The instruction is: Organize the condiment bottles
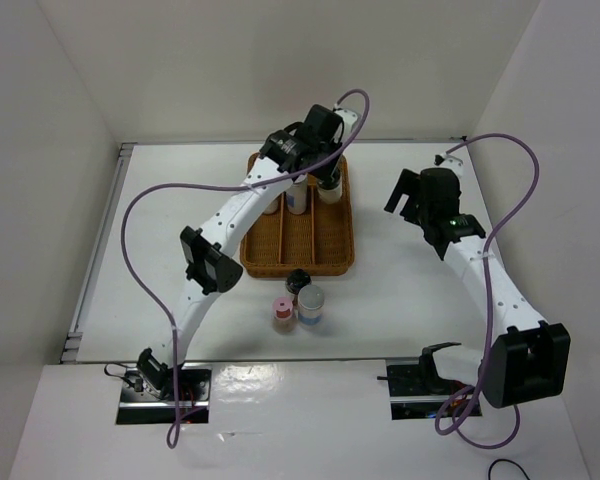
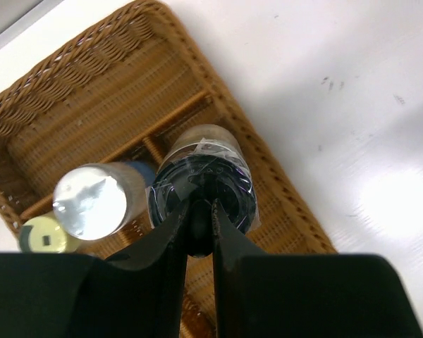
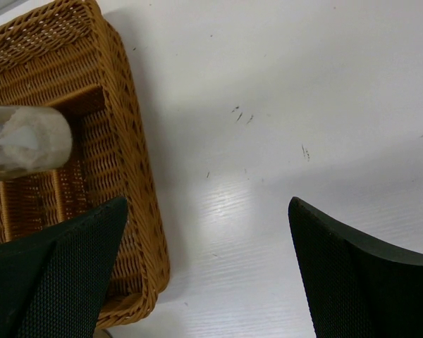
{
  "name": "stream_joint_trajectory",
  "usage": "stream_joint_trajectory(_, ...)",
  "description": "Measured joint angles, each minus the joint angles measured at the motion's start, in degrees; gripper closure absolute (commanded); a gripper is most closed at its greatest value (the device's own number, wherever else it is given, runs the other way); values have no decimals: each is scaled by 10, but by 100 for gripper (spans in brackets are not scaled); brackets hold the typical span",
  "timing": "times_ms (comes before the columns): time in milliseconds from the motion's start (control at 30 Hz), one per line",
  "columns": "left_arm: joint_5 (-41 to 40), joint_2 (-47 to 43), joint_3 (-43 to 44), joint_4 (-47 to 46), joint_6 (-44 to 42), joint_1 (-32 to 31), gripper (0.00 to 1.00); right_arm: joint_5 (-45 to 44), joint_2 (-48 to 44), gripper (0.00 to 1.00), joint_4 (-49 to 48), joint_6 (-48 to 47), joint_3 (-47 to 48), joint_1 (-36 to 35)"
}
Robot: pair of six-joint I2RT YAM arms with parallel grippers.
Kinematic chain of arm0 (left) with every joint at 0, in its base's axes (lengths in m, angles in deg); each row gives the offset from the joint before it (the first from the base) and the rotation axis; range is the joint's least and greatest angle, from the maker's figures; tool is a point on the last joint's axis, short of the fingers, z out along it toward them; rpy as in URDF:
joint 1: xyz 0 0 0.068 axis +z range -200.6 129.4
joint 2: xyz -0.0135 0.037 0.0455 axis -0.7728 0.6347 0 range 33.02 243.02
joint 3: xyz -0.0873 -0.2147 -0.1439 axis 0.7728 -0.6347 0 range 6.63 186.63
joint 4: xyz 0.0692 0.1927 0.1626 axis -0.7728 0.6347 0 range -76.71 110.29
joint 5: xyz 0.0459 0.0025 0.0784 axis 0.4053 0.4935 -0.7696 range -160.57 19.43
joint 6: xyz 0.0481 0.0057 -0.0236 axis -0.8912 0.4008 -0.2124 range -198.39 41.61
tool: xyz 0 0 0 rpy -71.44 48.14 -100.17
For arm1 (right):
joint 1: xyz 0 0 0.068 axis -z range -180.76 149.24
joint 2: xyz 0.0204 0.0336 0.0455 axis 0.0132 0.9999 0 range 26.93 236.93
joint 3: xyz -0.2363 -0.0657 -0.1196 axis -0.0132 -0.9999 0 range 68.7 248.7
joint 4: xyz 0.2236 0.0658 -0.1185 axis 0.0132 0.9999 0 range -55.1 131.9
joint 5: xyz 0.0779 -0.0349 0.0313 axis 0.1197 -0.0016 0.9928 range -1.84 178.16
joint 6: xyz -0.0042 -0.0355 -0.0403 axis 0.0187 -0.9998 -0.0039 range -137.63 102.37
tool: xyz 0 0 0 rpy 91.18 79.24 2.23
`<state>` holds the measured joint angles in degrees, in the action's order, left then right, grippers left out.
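Left gripper (image 2: 201,208): fingers nearly together atop black-capped clear shaker bottle (image 2: 227,184), standing at 1 o'clock corner of woven brown wicker tray (image 1: 318,266); grip cannot be told. Right gripper (image 3: 208,211): spread wide, empty, at tray's 3 o'clock.

place: a robot test lab | walls: plain white walls (image 1: 60,120) box in a white table (image 1: 410,300) | gear: left arm (image 1: 225,215), right arm (image 1: 495,285), purple cables (image 1: 126,240) | table: well under right fingers (image 3: 56,274)
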<state>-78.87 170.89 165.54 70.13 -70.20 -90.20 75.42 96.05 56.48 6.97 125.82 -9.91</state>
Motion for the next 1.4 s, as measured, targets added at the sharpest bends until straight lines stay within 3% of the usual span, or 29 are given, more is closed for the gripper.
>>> stream_joint_trajectory(333,38,5,4,19,-7,51,80,12,0,2,-5,0,0,13)
stream_joint_trajectory(1000,78,106,84,23,-7,44,79,27,0,2,-1,-1,0,13)
stream_joint_trajectory(1233,71,127,96,21,-7,46,65,41,0,2,0,-19,0,13)
stream_joint_trajectory(1400,70,130,106,12,-7,47,41,61,0,2,0,-42,0,13)
